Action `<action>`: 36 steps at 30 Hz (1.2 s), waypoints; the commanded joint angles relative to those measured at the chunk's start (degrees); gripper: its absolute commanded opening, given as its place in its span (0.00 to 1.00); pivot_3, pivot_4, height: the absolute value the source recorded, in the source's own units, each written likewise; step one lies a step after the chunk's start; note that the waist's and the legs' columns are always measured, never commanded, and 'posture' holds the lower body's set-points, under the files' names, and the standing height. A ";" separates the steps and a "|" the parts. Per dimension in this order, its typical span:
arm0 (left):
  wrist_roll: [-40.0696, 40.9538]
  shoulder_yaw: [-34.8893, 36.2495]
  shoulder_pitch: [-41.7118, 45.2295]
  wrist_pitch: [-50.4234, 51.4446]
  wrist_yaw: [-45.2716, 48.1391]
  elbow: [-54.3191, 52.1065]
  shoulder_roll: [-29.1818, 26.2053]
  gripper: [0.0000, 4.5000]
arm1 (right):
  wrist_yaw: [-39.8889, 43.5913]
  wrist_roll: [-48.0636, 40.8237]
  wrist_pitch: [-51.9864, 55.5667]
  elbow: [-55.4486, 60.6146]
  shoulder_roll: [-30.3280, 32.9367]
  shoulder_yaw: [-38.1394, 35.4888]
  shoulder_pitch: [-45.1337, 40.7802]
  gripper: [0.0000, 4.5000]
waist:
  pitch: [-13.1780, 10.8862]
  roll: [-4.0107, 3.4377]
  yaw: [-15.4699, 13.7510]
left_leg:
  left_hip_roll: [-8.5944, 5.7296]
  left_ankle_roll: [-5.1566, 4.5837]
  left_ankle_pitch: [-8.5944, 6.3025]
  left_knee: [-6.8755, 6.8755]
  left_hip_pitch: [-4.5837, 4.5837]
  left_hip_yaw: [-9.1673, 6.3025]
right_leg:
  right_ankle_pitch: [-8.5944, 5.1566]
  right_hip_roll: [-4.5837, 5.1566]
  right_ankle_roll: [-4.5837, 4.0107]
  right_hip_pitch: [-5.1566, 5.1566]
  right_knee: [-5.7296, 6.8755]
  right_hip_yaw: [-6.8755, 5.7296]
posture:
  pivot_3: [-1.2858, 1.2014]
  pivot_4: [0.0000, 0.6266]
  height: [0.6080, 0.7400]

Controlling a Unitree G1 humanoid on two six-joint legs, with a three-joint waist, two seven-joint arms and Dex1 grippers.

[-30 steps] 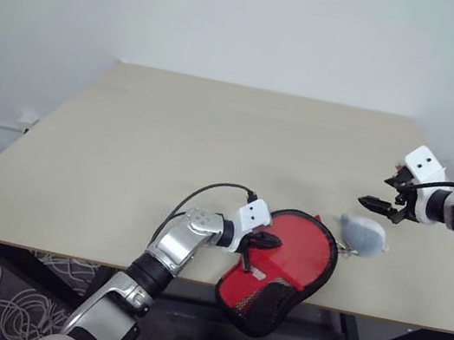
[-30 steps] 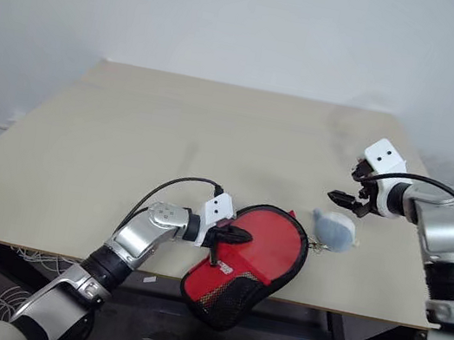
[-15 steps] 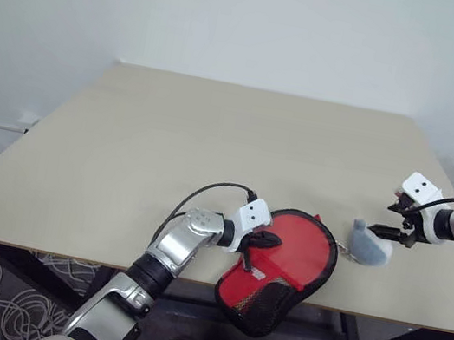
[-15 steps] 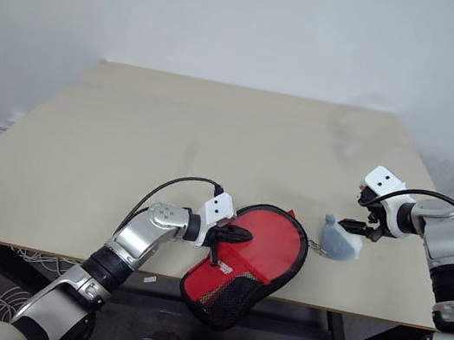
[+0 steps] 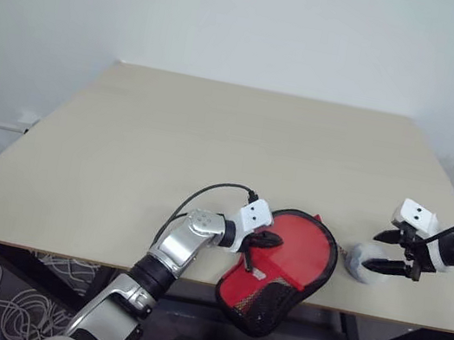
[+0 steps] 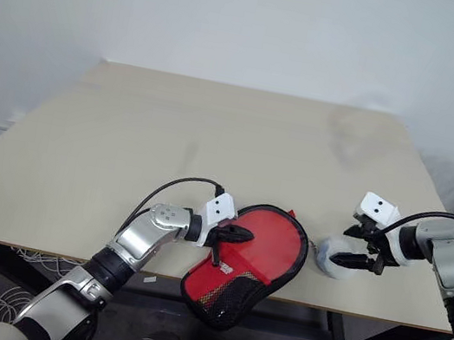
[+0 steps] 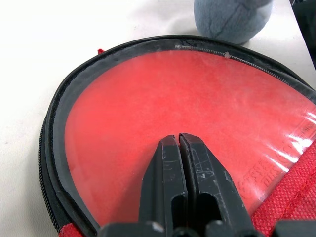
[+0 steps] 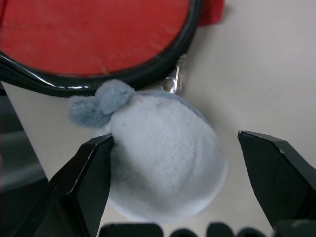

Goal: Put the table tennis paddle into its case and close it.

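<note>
My left claw (image 7: 178,143), fingers together, presses on the red paddle-shaped zip case (image 5: 285,264); my right claw (image 8: 175,163) stands apart around its grey plush pendant (image 8: 165,158).

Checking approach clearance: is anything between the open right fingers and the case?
Yes. A grey plush charm, clipped to the case's rim, sits on the table between the right gripper's open fingers, with the case just beyond it. The left gripper, fingers shut, rests on the case's red front.

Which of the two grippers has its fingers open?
The right gripper: its fingers stand wide around the grey plush charm. The left gripper is shut, on the case.
</note>
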State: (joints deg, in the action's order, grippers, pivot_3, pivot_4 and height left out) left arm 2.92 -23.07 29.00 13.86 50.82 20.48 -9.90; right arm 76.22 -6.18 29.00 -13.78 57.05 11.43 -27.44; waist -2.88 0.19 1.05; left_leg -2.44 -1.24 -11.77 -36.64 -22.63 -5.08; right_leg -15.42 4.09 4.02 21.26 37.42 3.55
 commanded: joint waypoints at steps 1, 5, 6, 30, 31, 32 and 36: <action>-1.17 -0.44 -0.15 0.46 0.12 1.36 -0.31 0.00 | -2.00 0.47 0.87 1.84 -1.30 -0.19 1.11 0.94 | 0.00 0.01 -0.01 | 0.00 0.00 0.00 0.00 0.00 -0.01 | 0.00 0.00 0.00 0.01 0.00 0.00 | 0.52 0.00 0.96; -1.12 -0.25 -0.24 0.69 0.16 1.12 -0.54 0.00 | -4.53 2.10 2.36 2.72 -2.55 1.19 2.68 0.94 | 0.00 0.01 -0.04 | -0.01 0.00 0.00 -0.02 0.00 -0.06 | 0.00 0.01 0.00 0.01 0.01 0.02 | 0.52 0.00 0.96; -1.09 -0.21 -0.32 0.78 0.23 0.99 -0.68 0.00 | -4.94 2.24 2.67 3.08 -2.69 1.38 3.22 0.94 | 0.00 0.02 -0.05 | 0.00 0.00 0.00 -0.02 0.00 -0.09 | 0.00 0.00 0.00 0.00 0.01 0.02 | 0.52 0.00 0.96; -0.95 -0.20 -0.22 1.36 1.59 1.35 -1.61 0.00 | 1.76 -6.55 -0.95 17.39 3.26 -5.97 12.81 0.19 | -0.01 0.04 -0.09 | 0.01 0.01 -0.04 -0.05 -0.02 -0.09 | -0.01 -0.02 0.03 -0.01 0.01 -0.02 | 0.52 0.00 0.96; -0.90 -0.14 -0.03 1.41 1.69 1.52 -1.61 0.00 | 2.23 -7.21 -0.82 18.81 3.49 -6.12 13.76 0.19 | -0.02 0.04 -0.08 | 0.01 0.01 -0.04 -0.06 -0.02 -0.09 | -0.01 -0.01 0.03 -0.01 0.01 -0.01 | 0.52 0.00 0.96; -0.84 -0.07 0.18 1.51 1.82 1.67 -1.59 0.00 | 2.55 -7.85 -0.60 20.06 3.59 -6.27 14.51 0.19 | -0.02 0.04 -0.07 | 0.01 0.01 -0.04 -0.06 -0.02 -0.09 | -0.02 -0.01 0.03 -0.01 0.01 -0.01 | 0.52 0.00 0.96; -0.86 0.21 1.53 1.47 2.49 3.19 -1.38 0.00 | 3.26 -10.19 0.42 24.80 3.68 -6.27 16.47 0.19 | -0.02 0.06 -0.07 | 0.06 0.03 -0.06 -0.06 0.00 -0.09 | -0.02 -0.03 0.03 0.00 0.01 -0.02 | 0.52 0.00 0.96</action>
State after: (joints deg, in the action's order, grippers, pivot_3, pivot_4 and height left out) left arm 3.02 -22.71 30.13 14.39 53.12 21.43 -10.77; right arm 78.12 -14.14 29.16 7.55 59.57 6.96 -10.97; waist -2.90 0.25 0.98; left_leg -2.38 -1.20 -11.83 -36.70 -22.64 -5.17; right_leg -15.44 4.06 4.06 21.27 37.43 3.53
